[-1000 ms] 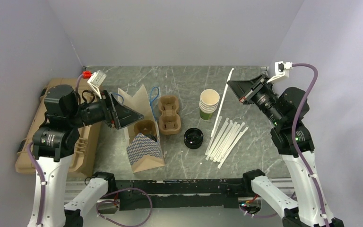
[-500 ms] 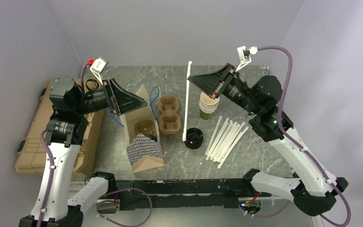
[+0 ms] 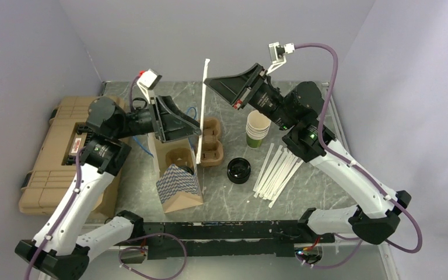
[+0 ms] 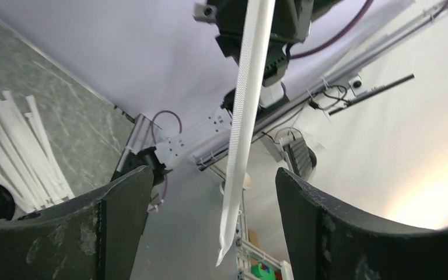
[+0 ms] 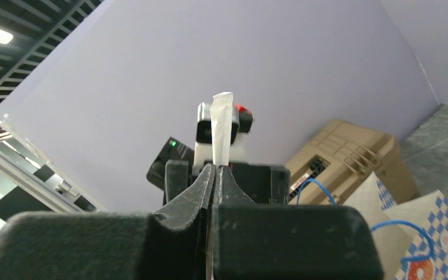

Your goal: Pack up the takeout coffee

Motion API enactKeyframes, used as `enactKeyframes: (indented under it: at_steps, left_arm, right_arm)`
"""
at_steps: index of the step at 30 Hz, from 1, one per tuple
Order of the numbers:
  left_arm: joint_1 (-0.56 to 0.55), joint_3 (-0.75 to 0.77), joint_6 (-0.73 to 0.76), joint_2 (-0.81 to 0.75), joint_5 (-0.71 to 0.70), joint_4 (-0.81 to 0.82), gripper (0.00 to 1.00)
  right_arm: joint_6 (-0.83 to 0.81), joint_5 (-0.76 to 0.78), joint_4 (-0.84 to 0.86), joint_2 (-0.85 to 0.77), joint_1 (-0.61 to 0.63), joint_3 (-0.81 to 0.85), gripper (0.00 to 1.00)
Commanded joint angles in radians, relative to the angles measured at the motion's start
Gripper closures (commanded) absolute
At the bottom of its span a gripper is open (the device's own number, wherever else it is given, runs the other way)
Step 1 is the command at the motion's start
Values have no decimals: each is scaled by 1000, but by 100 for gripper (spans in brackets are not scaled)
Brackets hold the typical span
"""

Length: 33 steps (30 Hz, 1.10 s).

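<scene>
I'm swinging the right claw [image 3: 209, 83], clamped on a straw [image 3: 202, 111], from upper right to centre; it's now hanging between the spread jaws of the left claw [image 3: 192, 129], ready for handover.

Fwiw your desk [image 3: 233, 198] is grey with white marble veins, bag [image 3: 178, 184] blue-white checked, straws [image 3: 277, 169] white, lids [image 3: 239, 171] black, cups [image 3: 258, 125] cream over green, carrier [image 3: 213, 153] brown, case [image 3: 41, 175] tan, right end effector [image 5: 216, 172] black.

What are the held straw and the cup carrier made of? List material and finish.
The straw: white paper wrapper, matte, finely embossed texture; contents hidden.
The cup carrier: probably moulded paper pulp, dull brown, rounded wells.
</scene>
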Motion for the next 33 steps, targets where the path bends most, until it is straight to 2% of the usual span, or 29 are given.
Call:
enactKeyframes:
  at_steps: [1, 3, 8, 13, 20, 24, 25, 26, 28, 30, 33]
  left_arm:
    - [-103, 40, 46, 1, -91, 50, 19]
    - [-132, 35, 57, -2, -106, 49, 22]
    - [-163, 35, 65, 0, -111, 58, 40]
    - [-170, 34, 75, 1, -107, 40, 61]
    - [-171, 42, 85, 13, -102, 16, 98]
    - [-170, 55, 115, 13, -93, -18, 100]
    - [-170, 58, 127, 11, -90, -29, 100]
    - [-171, 62, 140, 9, -89, -45, 100]
    - [-170, 67, 188, 1, -91, -112, 100]
    - [-170, 65, 229, -8, -91, -161, 100]
    - [-171, 49, 278, -19, -66, -204, 100]
  right_arm:
    - [10, 40, 100, 23, 18, 67, 100]
    - [2, 57, 107, 22, 26, 69, 100]
    - [-10, 85, 111, 18, 30, 49, 100]
    - [-19, 115, 136, -18, 33, -3, 100]
    - [-41, 121, 129, -58, 32, -57, 100]
    - [-82, 116, 80, -76, 32, -66, 100]
    - [-106, 113, 59, -82, 32, -59, 92]
    - [-129, 113, 35, -89, 32, -55, 80]
    - [-167, 116, -11, -107, 32, -52, 66]
    - [-205, 117, -46, -127, 32, -56, 56]
    - [-240, 116, -97, -139, 32, -40, 49]
